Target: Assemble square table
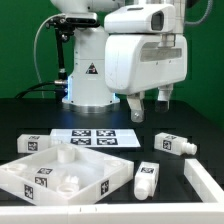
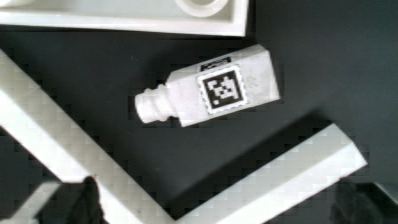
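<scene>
The white square table top (image 1: 40, 180) lies at the front on the exterior view's left, with round sockets facing up. Tagged white legs lie around it: one behind it (image 1: 33, 144), one beside it (image 1: 147, 178), one further right (image 1: 172, 144). My gripper (image 1: 150, 104) hangs open and empty well above the table, over the area between the legs on the right. In the wrist view one leg (image 2: 214, 88) lies on the black table, tag up, far from my gripper (image 2: 217, 212). A corner of the top (image 2: 160, 14) shows beyond it.
The marker board (image 1: 95, 138) lies in front of the white robot base (image 1: 85, 75). Another white piece (image 1: 206, 181) sits at the front right edge. In the wrist view two white bars (image 2: 54, 130) (image 2: 285, 170) meet in a V near my fingers.
</scene>
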